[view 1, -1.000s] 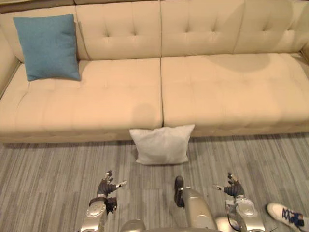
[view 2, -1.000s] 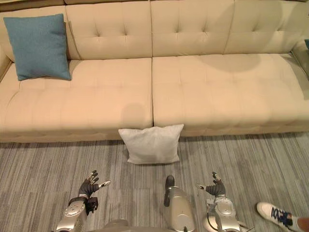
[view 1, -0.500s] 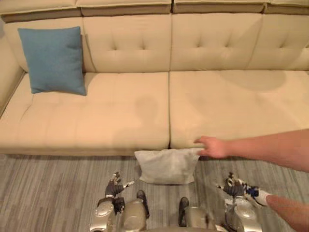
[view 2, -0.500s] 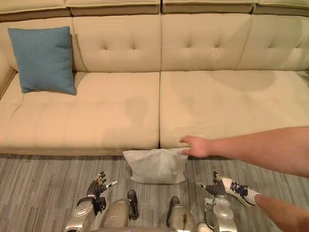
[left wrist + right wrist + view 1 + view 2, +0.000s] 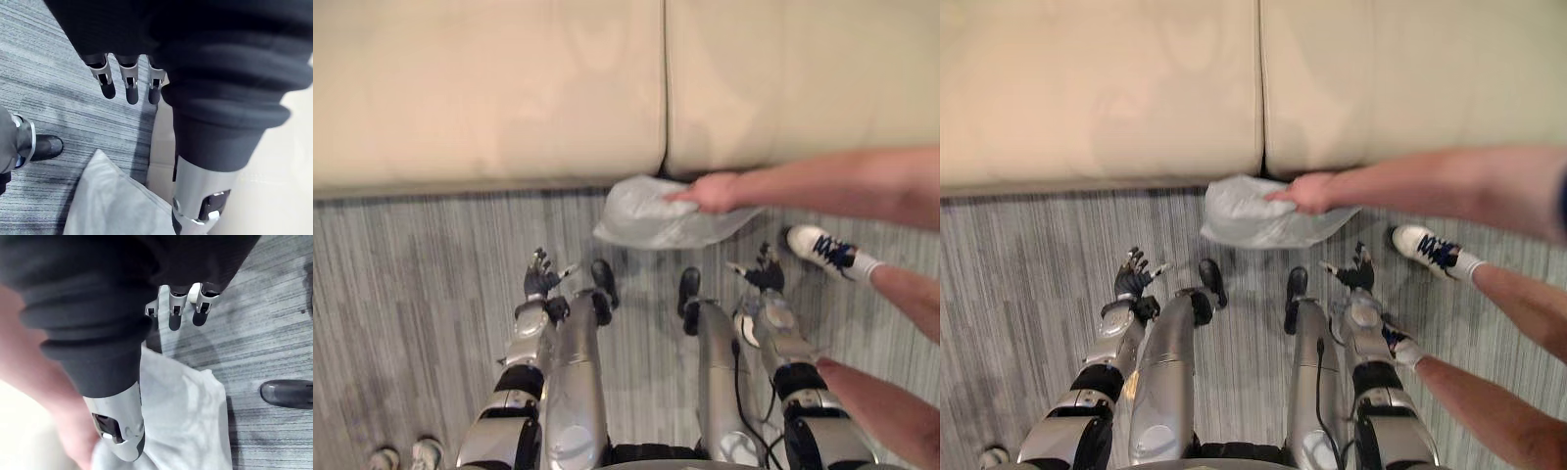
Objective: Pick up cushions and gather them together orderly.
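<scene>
Mid-frame, a person's hand [image 5: 710, 192] grips the white cushion [image 5: 651, 220] by the front edge of the sofa [image 5: 509, 88]. Below, the left hand [image 5: 540, 277] and right hand [image 5: 766, 274] are spread and empty over open floor [image 5: 411, 294].

We hold both arms low and stretched forward, one to each side of the pale cushion [image 5: 646, 220] and short of it. Our left hand [image 5: 540, 278] is empty, fingers spread and relaxed, and our right hand [image 5: 765, 275] is the same. Both thumbs point inward.
</scene>
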Motion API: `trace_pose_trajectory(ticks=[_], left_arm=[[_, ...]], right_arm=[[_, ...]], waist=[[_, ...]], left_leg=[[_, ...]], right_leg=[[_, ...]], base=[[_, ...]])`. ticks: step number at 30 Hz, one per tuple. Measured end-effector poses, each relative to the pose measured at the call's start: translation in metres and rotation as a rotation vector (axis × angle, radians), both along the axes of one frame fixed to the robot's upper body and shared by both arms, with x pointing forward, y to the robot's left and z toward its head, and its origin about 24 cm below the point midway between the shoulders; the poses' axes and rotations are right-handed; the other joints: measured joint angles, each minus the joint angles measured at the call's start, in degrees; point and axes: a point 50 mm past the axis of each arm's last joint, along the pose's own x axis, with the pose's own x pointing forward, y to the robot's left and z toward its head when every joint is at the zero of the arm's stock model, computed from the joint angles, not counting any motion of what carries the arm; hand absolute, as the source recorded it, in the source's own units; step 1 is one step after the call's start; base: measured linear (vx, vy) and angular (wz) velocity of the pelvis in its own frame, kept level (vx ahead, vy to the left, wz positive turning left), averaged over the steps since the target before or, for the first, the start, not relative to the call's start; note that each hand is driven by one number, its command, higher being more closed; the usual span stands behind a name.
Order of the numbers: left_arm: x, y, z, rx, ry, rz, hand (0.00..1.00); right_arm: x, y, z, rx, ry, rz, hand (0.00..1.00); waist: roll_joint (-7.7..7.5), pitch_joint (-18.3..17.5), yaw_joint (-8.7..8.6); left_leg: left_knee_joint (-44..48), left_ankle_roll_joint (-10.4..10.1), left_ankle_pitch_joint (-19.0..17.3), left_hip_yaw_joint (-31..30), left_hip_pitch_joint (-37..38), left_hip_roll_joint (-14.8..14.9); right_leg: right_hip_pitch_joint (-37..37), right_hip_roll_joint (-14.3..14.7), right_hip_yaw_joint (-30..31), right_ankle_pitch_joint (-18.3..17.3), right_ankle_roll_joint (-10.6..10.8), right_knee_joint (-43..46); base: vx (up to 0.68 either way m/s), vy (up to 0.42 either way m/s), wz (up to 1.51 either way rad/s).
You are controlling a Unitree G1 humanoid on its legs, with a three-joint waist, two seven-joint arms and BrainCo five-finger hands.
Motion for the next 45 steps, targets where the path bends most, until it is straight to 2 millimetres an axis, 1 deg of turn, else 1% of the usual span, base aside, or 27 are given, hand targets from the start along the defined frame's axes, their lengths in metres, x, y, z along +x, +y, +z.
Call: trace_pose_trajectory(ticks=[2,4,5,8,10,14,16,19,21,23,24,25,26,27,28,30,31,32,33,35,36,37,38,40,41,43,45], left_arm=[[0.014,-0.012,0.020,-0.026,-0.072,-0.008,0.00],[0.020,-0.019,0.031,-0.038,-0.119,-0.018,0.00],[0.024,-0.023,0.041,-0.043,-0.154,-0.017,0.00],[0.029,-0.029,0.051,-0.053,-0.194,-0.022,0.00],[0.031,-0.031,0.055,-0.049,-0.205,-0.023,0.00],[0.032,-0.039,0.062,-0.039,-0.236,-0.048,0.00],[0.031,-0.043,0.065,-0.031,-0.248,-0.068,0.00],[0.025,-0.047,0.058,-0.026,-0.235,-0.084,0.00],[0.016,-0.046,0.047,-0.015,-0.210,-0.090,0.00],[-0.002,-0.046,0.021,0.003,-0.129,-0.105,0.00],[-0.007,-0.046,0.014,0.009,-0.105,-0.109,0.00],[-0.022,-0.046,-0.003,0.025,-0.049,-0.134,0.00],[-0.024,-0.046,-0.006,0.029,-0.041,-0.136,0.00],[-0.032,-0.045,-0.015,0.037,-0.011,-0.145,0.00],[-0.045,-0.044,-0.028,0.039,0.035,-0.160,0.00],[-0.067,-0.039,-0.046,0.063,0.106,-0.188,0.00],[-0.080,-0.033,-0.057,0.087,0.151,-0.205,0.00],[-0.091,-0.028,-0.064,0.097,0.187,-0.208,0.00],[-0.101,-0.022,-0.072,0.114,0.224,-0.216,0.00],[-0.119,-0.009,-0.086,0.143,0.306,-0.225,0.00],[-0.126,-0.005,-0.092,0.149,0.346,-0.233,0.00],[-0.128,-0.003,-0.095,0.152,0.362,-0.237,0.00],[-0.132,0.000,-0.098,0.157,0.391,-0.242,0.00],[-0.139,0.003,-0.104,0.169,0.433,-0.257,0.00],[-0.145,0.005,-0.108,0.171,0.462,-0.254,0.00],[-0.153,0.009,-0.114,0.171,0.502,-0.244,0.00],[-0.159,0.011,-0.118,0.182,0.537,-0.250,0.00]], right_arm=[[0.020,0.010,0.032,-0.006,-0.095,0.019,0.00],[0.030,0.017,0.050,-0.013,-0.149,0.016,0.00],[0.034,0.014,0.061,-0.007,-0.178,-0.028,0.00],[0.036,0.007,0.069,-0.037,-0.193,-0.047,0.00],[0.037,0.011,0.069,-0.050,-0.195,-0.026,0.00],[0.038,0.032,0.075,-0.084,-0.226,0.045,0.00],[0.036,0.034,0.071,-0.098,-0.217,0.057,0.00],[0.028,0.031,0.057,-0.095,-0.185,0.064,0.00],[0.017,0.029,0.043,-0.087,-0.161,0.057,0.00],[-0.006,0.024,0.013,-0.081,-0.082,0.046,0.00],[-0.012,0.023,0.004,-0.084,-0.058,0.047,0.00],[-0.030,0.020,-0.015,-0.094,0.001,0.058,0.00],[-0.033,0.019,-0.019,-0.096,0.010,0.060,0.00],[-0.045,0.017,-0.028,-0.093,0.037,0.064,0.00],[-0.061,0.014,-0.041,-0.087,0.080,0.055,0.00],[-0.087,0.009,-0.063,-0.078,0.162,0.057,0.00],[-0.103,0.006,-0.076,-0.078,0.218,0.064,0.00],[-0.115,0.003,-0.085,-0.081,0.263,0.070,0.00],[-0.126,-0.001,-0.094,-0.080,0.308,0.074,0.00],[-0.145,-0.011,-0.113,-0.080,0.410,0.073,0.00],[-0.153,-0.018,-0.120,-0.078,0.455,0.062,0.00],[-0.157,-0.021,-0.123,-0.078,0.473,0.057,0.00],[-0.164,-0.027,-0.127,-0.074,0.504,0.044,0.00],[-0.175,-0.035,-0.133,-0.068,0.545,0.015,0.00],[-0.181,-0.038,-0.137,-0.065,0.569,0.003,0.00],[-0.182,-0.039,-0.138,-0.066,0.578,0.001,0.00],[-0.181,-0.039,-0.138,-0.063,0.580,0.006,0.00]], waist=[[-0.01,0.80,0.06],[-0.01,0.80,0.11],[-0.01,0.80,0.11],[0.00,0.79,-0.01],[0.02,0.78,-0.08],[0.09,0.70,0.11],[0.10,0.64,0.14],[0.17,0.57,0.23],[0.16,0.36,0.15],[0.09,-3.59,0.19],[0.09,-4.35,0.17],[0.07,-4.58,0.19],[0.05,-4.62,0.20],[0.01,-5.16,0.19],[-0.02,-6.82,0.19],[-0.17,-10.26,0.09],[-0.46,-12.32,0.07],[-0.46,-14.18,-0.06],[-0.53,-15.76,-0.30],[-0.42,-17.99,-1.36],[-0.30,-18.50,-1.51],[-0.20,-18.56,-1.55],[-0.17,-18.60,-1.68],[-0.24,-19.33,-2.02],[-0.36,-20.14,-2.58],[-0.38,-20.29,-3.01],[-0.35,-20.85,-2.80]], left_leg=[[1.22,0.25,0.16,-0.04,-3.26,0.16],[1.76,0.27,0.17,-0.06,-4.66,0.20],[2.03,0.27,0.17,-0.06,-5.52,0.18],[2.13,0.29,0.18,0.24,-6.17,0.13],[1.94,0.30,0.18,0.27,-5.91,0.15],[1.41,0.57,0.53,0.38,-5.26,0.36],[0.86,0.86,0.87,0.46,-4.25,0.27],[-0.42,0.86,0.98,0.52,-0.18,-0.04],[-1.56,0.85,0.99,0.74,3.67,-0.14],[-3.51,0.74,1.03,0.93,6.78,-0.46],[-4.11,0.72,1.02,1.00,7.99,-0.62],[-6.51,0.24,1.30,1.24,13.52,-1.28],[-6.88,0.16,1.35,1.31,14.47,-1.34],[-8.17,-0.01,1.44,1.48,17.08,-1.51],[-10.02,-0.35,1.65,1.60,20.17,-1.89],[-13.27,-0.92,2.00,1.97,24.55,-2.44],[-15.87,-1.68,2.53,1.87,27.60,-3.29],[-17.74,-2.36,3.00,1.70,29.34,-3.69],[-19.86,-2.57,3.71,1.60,31.13,-4.22],[-24.79,-2.86,5.81,1.37,35.23,-5.47],[-27.15,-2.82,6.76,1.05,37.14,-5.94],[-28.07,-2.94,7.07,0.74,38.06,-6.12],[-29.74,-3.38,7.65,0.31,39.92,-6.38],[-31.78,-3.15,8.32,-0.04,42.01,-6.73],[-32.86,-3.58,8.75,-0.05,43.08,-6.91],[-33.32,-3.54,8.85,0.15,44.75,-6.97],[-33.28,-3.54,8.85,-0.01,45.28,-6.95]], right_leg=[[-3.30,-0.05,0.18,0.04,-0.01,1.58],[-4.73,-0.06,0.28,0.04,-0.01,2.10],[-5.68,-0.15,0.34,0.04,-0.01,2.52],[-6.66,-0.19,0.77,0.04,-0.01,2.95],[-6.72,-0.02,0.99,0.04,-0.02,3.00],[-6.45,0.35,1.16,0.18,-0.24,3.01],[-5.49,0.28,1.03,0.20,-0.27,2.74],[-1.32,0.19,0.91,0.19,-0.27,1.51],[2.63,0.14,0.69,0.19,-0.26,0.15],[5.87,0.01,0.30,0.19,-0.26,-1.88],[7.01,-0.07,0.26,0.18,-0.25,-2.47],[12.44,-0.34,0.08,0.17,-0.24,-4.60],[13.37,-0.36,0.07,0.18,-0.24,-4.93],[15.97,-0.39,-0.07,0.18,-0.23,-6.19],[19.05,-0.47,-0.28,0.22,-0.17,-7.90],[23.35,-0.52,-0.55,0.31,-0.03,-10.86],[26.09,-0.67,-0.62,0.46,0.14,-12.86],[27.95,-0.67,-0.94,0.71,0.21,-14.62],[29.68,-0.65,-1.16,1.21,0.21,-16.53],[33.93,-0.52,-1.87,2.69,0.33,-21.37],[36.06,-0.38,-2.15,3.58,0.30,-23.78],[37.15,-0.29,-2.26,3.99,0.39,-24.79],[39.39,-0.02,-2.68,4.67,0.42,-26.82],[42.05,0.31,-3.27,5.40,0.44,-29.45],[43.29,0.34,-3.34,5.76,0.49,-30.78],[45.24,0.46,-3.00,6.31,0.46,-32.30],[45.34,0.86,-0.95,7.51,0.50,-33.63]], base=[[0.00,0.004,-0.02],[0.00,0.000,0.00],[0.00,0.000,0.00],[0.00,-0.001,-0.03],[-0.01,-0.017,-0.06],[-0.01,-0.035,-0.02],[0.00,-0.037,0.07],[0.01,-0.030,0.05],[0.01,-0.016,0.02],[0.04,-0.031,0.05],[0.08,-0.027,0.08],[0.06,-0.014,0.05],[0.08,-0.014,0.05],[0.06,-0.009,0.04],[0.11,-0.017,0.06],[0.12,-0.017,0.04],[0.15,-0.025,0.04],[0.16,-0.029,0.06],[0.15,-0.032,0.08],[0.17,-0.022,0.12],[0.14,-0.015,0.08],[0.13,-0.019,0.04],[0.13,-0.034,0.09],[0.09,-0.025,0.12],[0.07,0.009,0.03],[0.05,0.007,-0.13],[-0.01,0.003,-0.42]])
